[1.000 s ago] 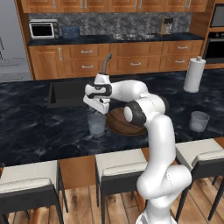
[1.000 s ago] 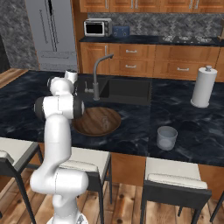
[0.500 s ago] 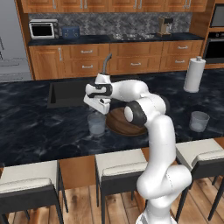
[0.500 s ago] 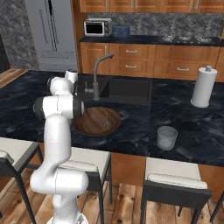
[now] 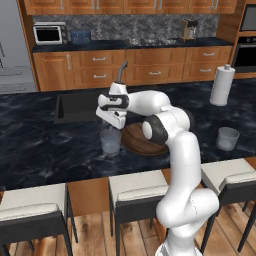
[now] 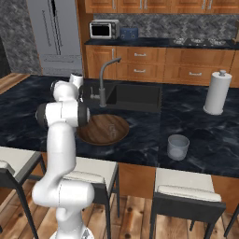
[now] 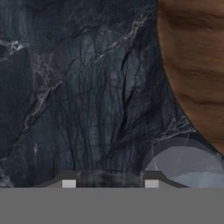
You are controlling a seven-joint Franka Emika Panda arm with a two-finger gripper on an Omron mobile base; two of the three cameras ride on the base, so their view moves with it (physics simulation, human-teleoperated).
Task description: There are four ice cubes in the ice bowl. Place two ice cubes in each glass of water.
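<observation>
The gripper [image 5: 116, 121] hangs over the counter just behind the near tumbler [image 5: 110, 141]. In the hand view its fingers [image 7: 152, 183] stand apart at a moderate gap; whether an ice cube sits between them cannot be told. The wooden ice bowl [image 5: 141, 141] lies just beside the fingers; the second tumbler [image 5: 227, 138] stands well apart on the black marble table [image 5: 35, 145]. The cubes are too small to count, so progress is uncertain; judged from position, this is not a drop into the near tumbler.

dark marble island counter [image 5: 45, 145] with inset sink [image 6: 135, 95]; wooden cabinets [image 5: 150, 65] along the rear wall; cushioned stools [image 6: 186, 198] on plank floor [image 5: 95, 235].
</observation>
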